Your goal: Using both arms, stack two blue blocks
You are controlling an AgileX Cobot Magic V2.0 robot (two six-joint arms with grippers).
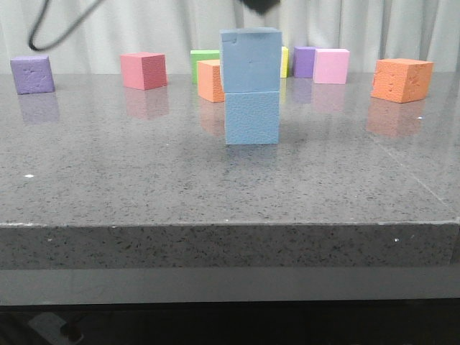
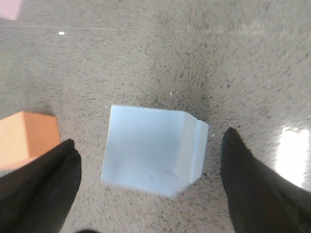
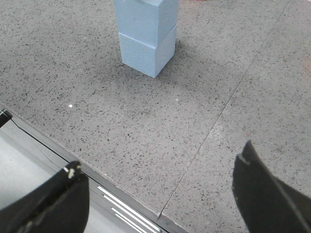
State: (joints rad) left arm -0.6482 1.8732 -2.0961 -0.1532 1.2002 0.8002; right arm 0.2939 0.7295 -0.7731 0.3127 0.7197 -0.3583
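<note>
Two sky-blue blocks stand stacked at the table's middle, the upper blue block resting on the lower blue block, turned slightly off it. My left gripper hangs open above the stack. Its dark fingers stand wide on either side of the upper block without touching it, and a sliver of the lower block shows beside it. A dark bit of that arm shows at the top of the front view. My right gripper is open and empty near the table's front edge, well short of the stack.
Behind the stack stand an orange cube, a green cube, a yellow cube, a purple cube and a pink cube. A red-pink cube and another purple cube sit far left, and a second orange cube sits far right.
</note>
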